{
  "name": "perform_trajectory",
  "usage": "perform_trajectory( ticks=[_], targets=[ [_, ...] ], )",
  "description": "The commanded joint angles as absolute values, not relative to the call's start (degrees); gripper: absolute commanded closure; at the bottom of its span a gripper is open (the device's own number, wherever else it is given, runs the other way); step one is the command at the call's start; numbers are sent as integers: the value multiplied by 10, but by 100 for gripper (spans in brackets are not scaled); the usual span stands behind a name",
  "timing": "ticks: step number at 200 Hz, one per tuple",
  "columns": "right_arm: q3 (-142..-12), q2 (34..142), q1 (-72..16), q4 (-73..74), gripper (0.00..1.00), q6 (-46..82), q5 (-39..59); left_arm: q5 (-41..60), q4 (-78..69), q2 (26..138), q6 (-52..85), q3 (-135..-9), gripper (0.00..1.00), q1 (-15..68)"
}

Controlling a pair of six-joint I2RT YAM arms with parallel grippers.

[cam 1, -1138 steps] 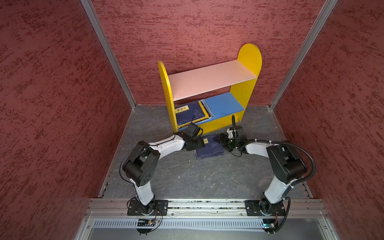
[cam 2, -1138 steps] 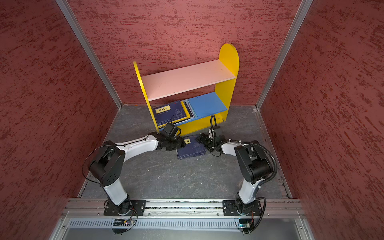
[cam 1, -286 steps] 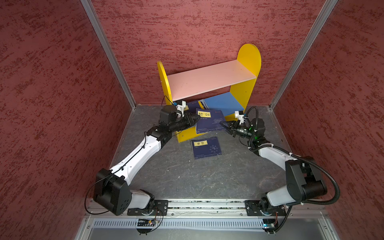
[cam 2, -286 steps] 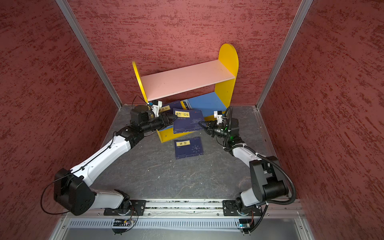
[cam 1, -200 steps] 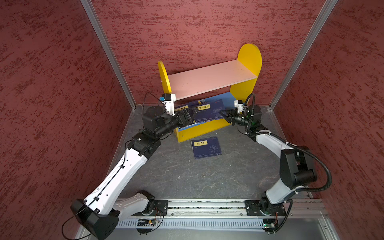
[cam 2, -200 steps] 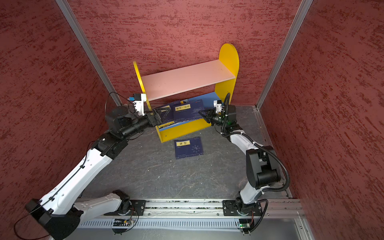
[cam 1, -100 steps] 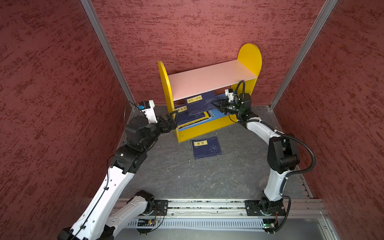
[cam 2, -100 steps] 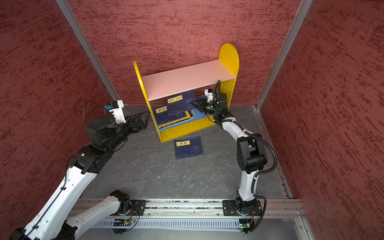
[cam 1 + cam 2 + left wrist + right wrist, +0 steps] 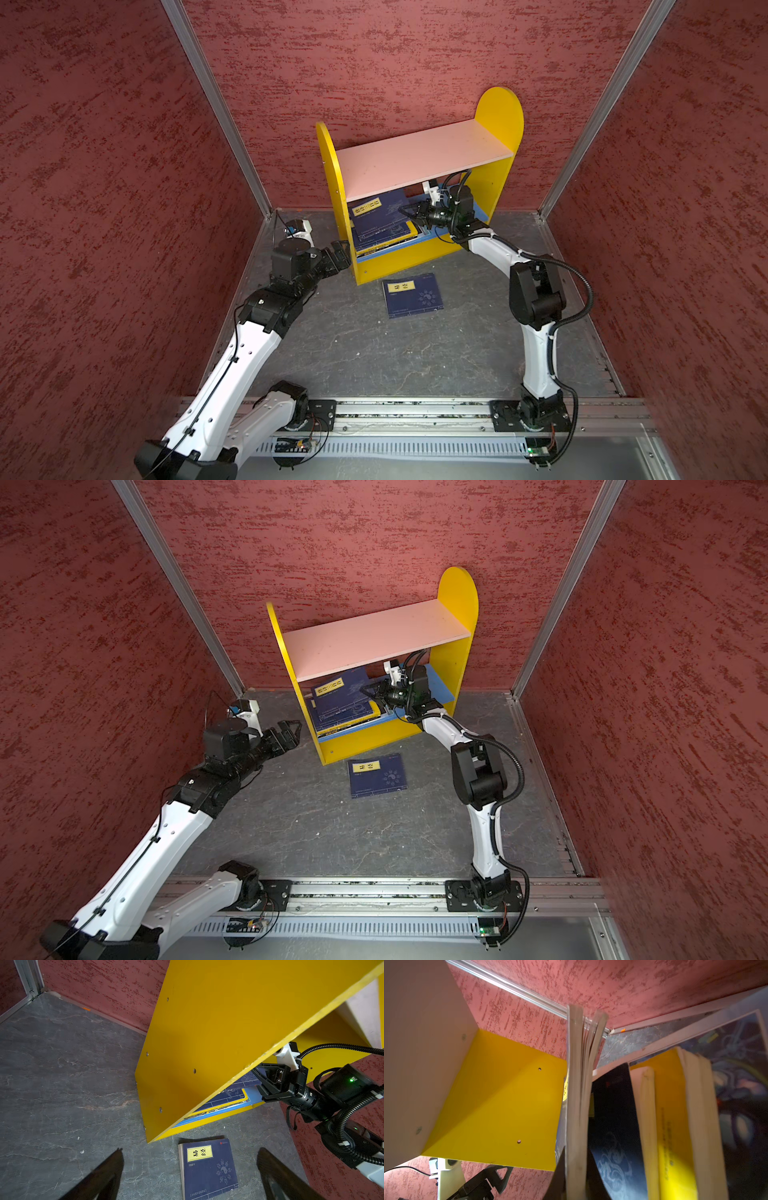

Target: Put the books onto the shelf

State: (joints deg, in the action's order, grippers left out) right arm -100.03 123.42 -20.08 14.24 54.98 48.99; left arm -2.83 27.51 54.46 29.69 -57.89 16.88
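Note:
The shelf stands at the back wall in both top views. My right gripper is shut on a navy book, held tilted under the pink board above a stack of books on the blue lower board. Another navy book lies flat on the floor in front of the shelf. My left gripper is open and empty, just left of the shelf's left side panel.
Red textured walls close in on three sides, with metal corner posts behind the shelf. The grey floor runs forward to the arms' base rail. The right arm's cable hangs inside the shelf opening.
My right gripper has carried the navy book under the pink board. My left gripper has drawn back to the left, out past the shelf's side panel, and stands fully open.

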Motion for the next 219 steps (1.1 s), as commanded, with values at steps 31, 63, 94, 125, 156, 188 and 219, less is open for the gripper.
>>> perform_trajectory(
  ticks=[31, 63, 94, 125, 156, 188, 219],
  targets=[
    [-1007, 1225, -214, 138, 88, 527, 526, -18, 257, 561, 316, -565, 1, 151],
    [-1001, 1223, -215, 137, 88, 524, 531, 2, 241, 595, 322, -572, 0, 147],
    [-994, 1223, -218, 144, 88, 527, 533, 15, 222, 620, 330, -576, 1, 148],
    [-981, 1218, -217, 141, 87, 523, 531, 27, 206, 640, 334, -577, 0, 147],
    [-973, 1218, -219, 152, 87, 529, 525, 37, 200, 662, 337, -586, 1, 148],
    [-974, 1223, -221, 152, 87, 530, 519, 39, 194, 677, 341, -593, 1, 149],
    [-973, 1227, -222, 152, 86, 533, 510, 30, 186, 692, 349, -594, 1, 150]
  ],
)
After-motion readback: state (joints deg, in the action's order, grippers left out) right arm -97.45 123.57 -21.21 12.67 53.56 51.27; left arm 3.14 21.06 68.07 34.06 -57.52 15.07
